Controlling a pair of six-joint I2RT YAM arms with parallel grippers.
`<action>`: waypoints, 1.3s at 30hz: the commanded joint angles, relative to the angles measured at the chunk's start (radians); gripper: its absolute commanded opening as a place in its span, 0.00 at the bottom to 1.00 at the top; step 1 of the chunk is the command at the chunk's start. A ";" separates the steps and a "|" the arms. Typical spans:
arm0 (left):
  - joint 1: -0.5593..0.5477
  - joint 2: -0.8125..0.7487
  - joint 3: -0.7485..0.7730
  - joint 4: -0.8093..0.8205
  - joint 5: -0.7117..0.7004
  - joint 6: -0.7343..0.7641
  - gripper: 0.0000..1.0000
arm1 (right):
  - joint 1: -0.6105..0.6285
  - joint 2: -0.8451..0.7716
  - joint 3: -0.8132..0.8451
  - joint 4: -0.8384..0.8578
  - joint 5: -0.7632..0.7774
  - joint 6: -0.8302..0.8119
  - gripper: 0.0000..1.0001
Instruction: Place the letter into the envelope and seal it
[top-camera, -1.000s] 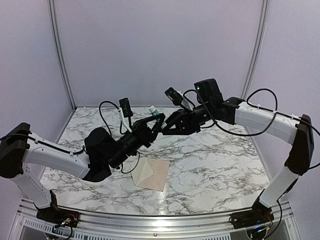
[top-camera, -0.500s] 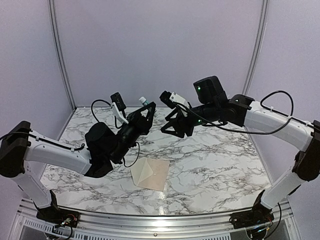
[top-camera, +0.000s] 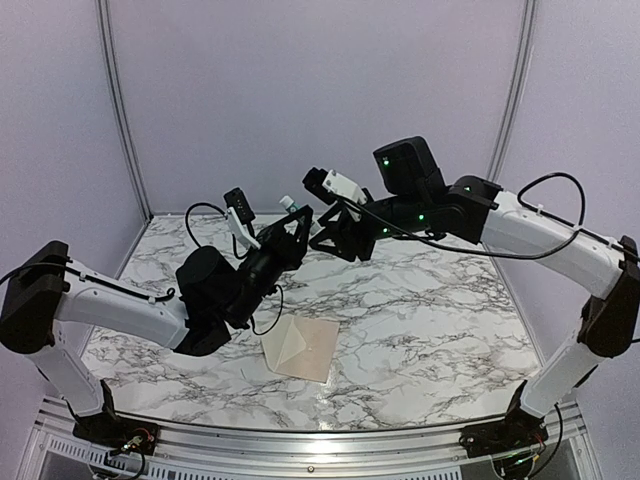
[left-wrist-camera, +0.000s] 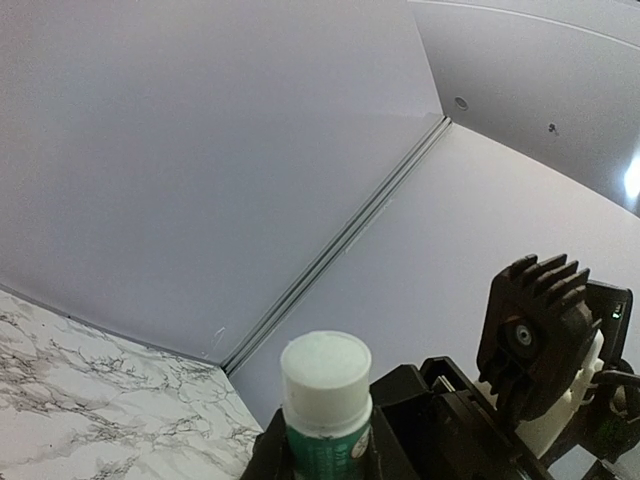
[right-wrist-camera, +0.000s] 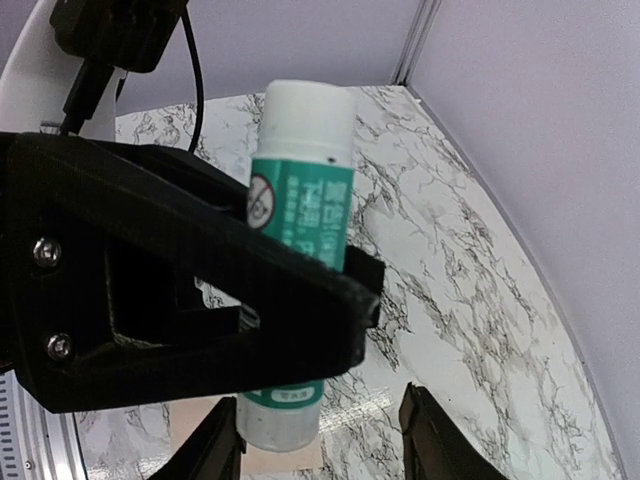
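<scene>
A green glue stick with a white top (top-camera: 288, 204) is raised above the table, and my left gripper (top-camera: 294, 224) is shut on its body. In the left wrist view the stick (left-wrist-camera: 325, 385) stands upright between the fingers of the left gripper (left-wrist-camera: 325, 455). My right gripper (top-camera: 326, 236) hangs just right of it, open. In the right wrist view the stick (right-wrist-camera: 300, 240) crosses behind the left gripper's black finger (right-wrist-camera: 200, 300), its base above the wide gap of the right gripper (right-wrist-camera: 320, 450). The envelope (top-camera: 300, 347) lies flat below, pale triangular flap to the left. I cannot tell the letter apart from it.
The marble table (top-camera: 420, 310) is walled by pale panels at the back and sides, with a metal rail (top-camera: 320, 440) along the near edge. Both arms reach over the table's middle, high above the paper.
The right gripper has opened. Both grippers have shifted toward the top left in the top view. The left gripper keeps its hold.
</scene>
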 joint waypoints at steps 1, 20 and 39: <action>0.002 -0.002 0.017 0.033 -0.011 0.004 0.00 | 0.006 0.012 0.044 -0.010 -0.041 -0.012 0.48; 0.002 0.012 0.020 0.035 0.002 -0.002 0.00 | 0.019 0.022 0.046 -0.002 -0.089 0.003 0.26; 0.002 0.014 0.016 0.035 0.075 0.022 0.00 | -0.077 0.071 0.081 -0.034 -0.796 0.052 0.04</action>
